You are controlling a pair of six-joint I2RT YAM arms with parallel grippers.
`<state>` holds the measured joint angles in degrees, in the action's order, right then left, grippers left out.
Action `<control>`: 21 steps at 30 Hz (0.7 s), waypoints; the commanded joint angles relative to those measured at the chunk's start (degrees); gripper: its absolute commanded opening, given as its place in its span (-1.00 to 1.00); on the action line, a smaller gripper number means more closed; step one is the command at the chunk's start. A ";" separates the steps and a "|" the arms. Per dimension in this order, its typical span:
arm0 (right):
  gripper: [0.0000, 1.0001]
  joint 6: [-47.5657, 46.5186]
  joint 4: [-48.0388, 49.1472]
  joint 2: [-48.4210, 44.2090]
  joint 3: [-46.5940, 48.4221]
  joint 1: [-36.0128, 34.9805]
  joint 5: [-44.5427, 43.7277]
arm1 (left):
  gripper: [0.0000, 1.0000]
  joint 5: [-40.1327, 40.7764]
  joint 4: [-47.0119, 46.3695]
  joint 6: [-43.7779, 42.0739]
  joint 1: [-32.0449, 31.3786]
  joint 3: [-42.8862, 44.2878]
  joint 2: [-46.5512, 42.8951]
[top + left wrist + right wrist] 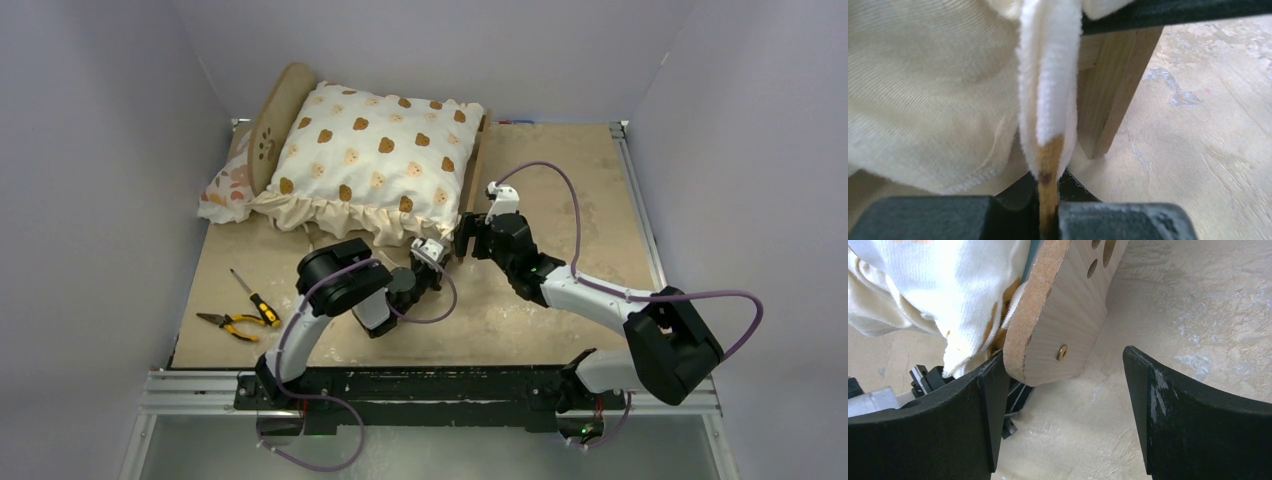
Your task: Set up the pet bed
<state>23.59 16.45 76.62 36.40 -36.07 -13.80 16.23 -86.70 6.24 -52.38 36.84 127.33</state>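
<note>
Cream cushion (375, 160) with bears lies on the pet bed (268, 130) at the far left corner of the worktop (560, 300). The left tool (1048, 222) pinches the cushion's edge. The right tool (1063, 357) stands wide around the bed's wooden end.

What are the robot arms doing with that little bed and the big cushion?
The two arms are setting up a pet bed. The left gripper is pinched shut on a fold at the corner of the cushion, which lies on the bed. The right gripper is open around the bottom corner of the bed's end board, one finger touching its edge. A small pillow lies outside the bed, at its other end.
</note>
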 commanded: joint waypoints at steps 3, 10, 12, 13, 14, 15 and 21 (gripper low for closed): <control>0.67 -0.15 2.54 -0.83 -0.53 0.39 0.22 | -1.00 -6.48 -1.44 9.83 -0.53 -6.64 -3.53; 0.67 -0.04 2.54 -1.63 -0.88 0.52 -0.24 | -1.00 -10.66 15.91 15.34 -1.71 -8.57 -13.47; 0.68 -0.04 2.54 -1.81 -0.99 0.49 -0.38 | -1.00 -11.87 20.90 17.17 -1.66 -8.69 -16.02; 0.68 0.04 2.54 -1.89 -0.98 0.53 -0.43 | -1.00 -12.53 23.20 18.21 -1.67 -8.73 -17.31; 0.68 0.05 2.54 -1.94 -0.98 0.52 -0.50 | -1.00 -13.21 25.57 19.44 -1.67 -8.59 -18.35; 0.68 0.11 2.54 -2.04 -1.10 0.56 -0.48 | -1.00 -13.85 28.92 20.49 -1.67 -8.17 -19.55; 0.68 0.40 1.14 -4.13 -0.96 0.59 1.59 | -1.00 -17.04 44.02 26.24 -2.04 -5.87 -26.05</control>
<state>23.62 16.88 76.09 35.97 -35.83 -13.69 3.66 -55.31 26.70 -53.82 29.21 105.14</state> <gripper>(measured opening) 0.835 0.006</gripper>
